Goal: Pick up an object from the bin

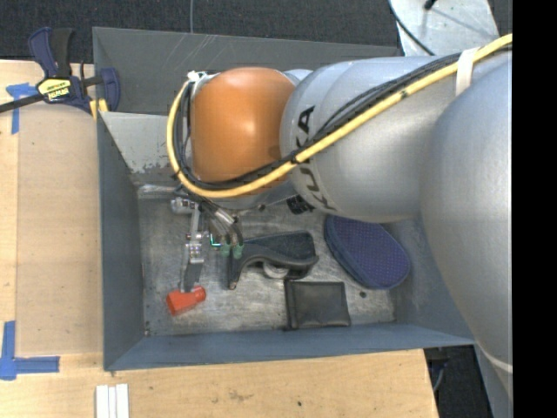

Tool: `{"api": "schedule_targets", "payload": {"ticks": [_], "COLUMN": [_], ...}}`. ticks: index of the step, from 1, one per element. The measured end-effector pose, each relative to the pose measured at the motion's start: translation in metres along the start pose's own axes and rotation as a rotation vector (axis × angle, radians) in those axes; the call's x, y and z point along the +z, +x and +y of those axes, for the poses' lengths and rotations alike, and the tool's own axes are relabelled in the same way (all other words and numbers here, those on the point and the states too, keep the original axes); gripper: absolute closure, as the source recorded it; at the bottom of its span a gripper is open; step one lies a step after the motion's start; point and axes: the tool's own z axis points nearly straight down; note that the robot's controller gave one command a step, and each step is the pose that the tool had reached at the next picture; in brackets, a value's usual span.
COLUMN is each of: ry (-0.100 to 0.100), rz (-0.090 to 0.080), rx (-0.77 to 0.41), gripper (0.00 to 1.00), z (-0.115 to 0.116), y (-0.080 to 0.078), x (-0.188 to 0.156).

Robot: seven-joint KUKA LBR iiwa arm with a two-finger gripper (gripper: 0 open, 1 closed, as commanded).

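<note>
The arm reaches in from the right side of the view. Its orange cover sits over the back of the grey bin, and the hand hangs low over the left half of the bin floor. The hand is open: its two fingers stand apart with only bare floor between them, so it isn't gripping anything. A small red-orange block lies near the front-left corner, right at the tip of the finger on the view's left. It might be touching it, hard to tell from this angle. The other finger is just beside a dark grey curved piece lying mid-floor. A black square pad sits by the front wall, and a blue oval mesh thing is off to the right.
</note>
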Motion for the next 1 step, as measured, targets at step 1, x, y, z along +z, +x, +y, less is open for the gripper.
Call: {"api": "schedule_targets", "payload": {"ticks": [1], "ry": [0.000], "rz": [-0.005], "rx": [-0.272], "gripper": [0.00], "z": [-0.0165], "y": [0.0510], "x": [0.0885]}}
